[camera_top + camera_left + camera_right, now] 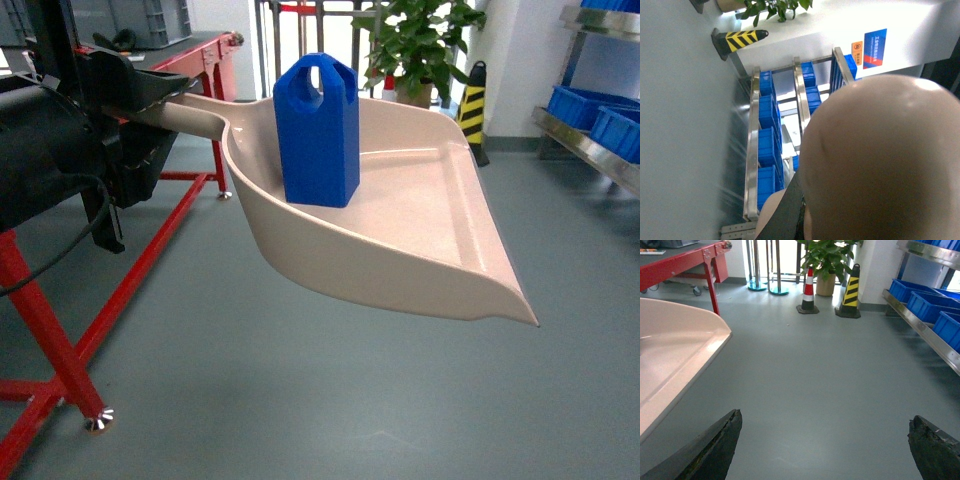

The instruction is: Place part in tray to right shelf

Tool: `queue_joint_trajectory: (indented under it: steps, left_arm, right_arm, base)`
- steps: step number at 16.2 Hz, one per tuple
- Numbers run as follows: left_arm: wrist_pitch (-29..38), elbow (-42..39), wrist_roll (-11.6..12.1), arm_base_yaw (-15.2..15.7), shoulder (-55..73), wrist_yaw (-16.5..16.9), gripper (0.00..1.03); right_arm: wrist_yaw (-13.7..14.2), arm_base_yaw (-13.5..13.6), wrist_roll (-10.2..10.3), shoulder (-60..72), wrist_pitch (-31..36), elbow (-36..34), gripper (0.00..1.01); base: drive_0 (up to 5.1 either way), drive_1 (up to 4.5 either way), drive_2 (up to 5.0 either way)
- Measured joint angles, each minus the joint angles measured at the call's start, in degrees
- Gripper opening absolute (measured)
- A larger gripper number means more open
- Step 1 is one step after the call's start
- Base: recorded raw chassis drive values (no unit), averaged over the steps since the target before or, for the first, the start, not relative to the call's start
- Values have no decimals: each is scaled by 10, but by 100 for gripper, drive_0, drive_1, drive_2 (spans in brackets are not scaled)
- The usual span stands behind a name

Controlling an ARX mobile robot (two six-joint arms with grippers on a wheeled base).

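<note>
The floor (300,400) is grey-green and takes up most of what I see. At far right stands the shelf (590,150), its steel rail carrying blue crates (585,105); in my left wrist view the same rack (752,150) shows rows of crates between its rails. On the left is a red-framed table (130,260) with a dark top, near my left arm.

I hold the tray (420,230) out over the floor by its handle, with my left gripper (150,95) clamped on the handle at upper left; the flat lip points to the near right. Its curved back fills the lower right of my left wrist view. The part (318,130) stands upright inside the tray, near the handle end, touching the tray's floor.

Between tray and shelf the floor holds a black-and-yellow post (472,105) and, beside it in the right wrist view, a red-and-white cone (809,292). A potted plant (415,45) stands behind them by the wall.

My right gripper (825,445) hangs over bare floor, its fingers (715,447) wide apart, gripping nothing.
</note>
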Motion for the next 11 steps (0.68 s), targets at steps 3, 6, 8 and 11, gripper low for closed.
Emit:
queue_joint_trajectory:
  steps: [3, 6, 8, 11]
  left_arm:
    - [5, 2, 0, 0, 0, 0, 16]
    - [3, 2, 1, 4, 0, -5, 16]
    - [-2, 2, 0, 1, 0, -2, 16]
    - [0, 2, 0, -1, 0, 0, 16]
  right_arm:
    - [0, 0, 0, 0, 6, 0, 98]
    - [0, 0, 0, 1, 4, 0, 98]
    - [0, 0, 0, 0, 3, 0, 98]
    - [0, 0, 0, 0, 2, 0, 98]
  base:
    - [-2, 415, -419]
    - [-2, 415, -419]
    - [-2, 415, -419]
    - [-2, 415, -419]
